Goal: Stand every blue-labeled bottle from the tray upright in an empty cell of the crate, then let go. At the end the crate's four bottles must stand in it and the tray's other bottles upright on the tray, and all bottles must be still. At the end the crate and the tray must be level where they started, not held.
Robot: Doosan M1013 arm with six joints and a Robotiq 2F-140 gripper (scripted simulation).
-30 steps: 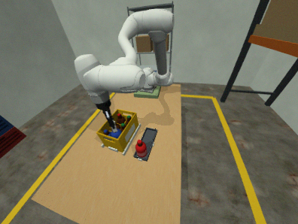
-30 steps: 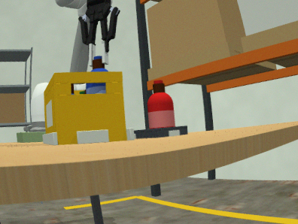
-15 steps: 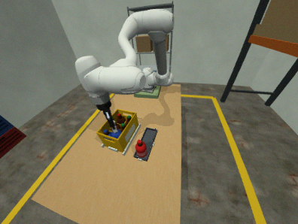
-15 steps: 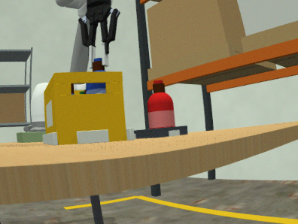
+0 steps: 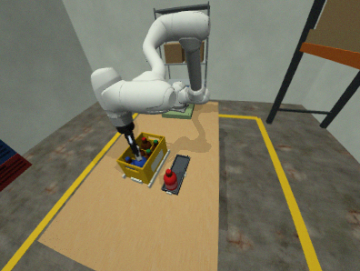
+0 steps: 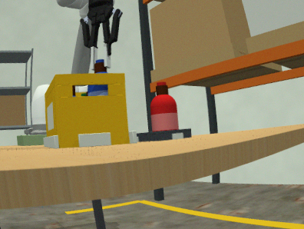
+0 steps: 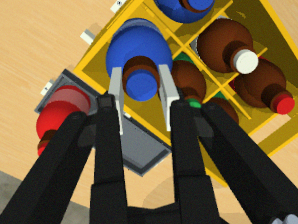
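Now the pincer [image 5: 138, 157] [image 6: 100, 61] [image 7: 140, 79] is clamped on the neck of the blue bottle [image 5: 140, 162] [image 6: 100, 68] [image 7: 137, 49], which is below it, inside the crate [image 5: 131, 173] [image 6: 88, 123] [image 7: 84, 68]. It looks stiff, maybe slippery and heavy; the neck seems the good place for holding, just under the cap.
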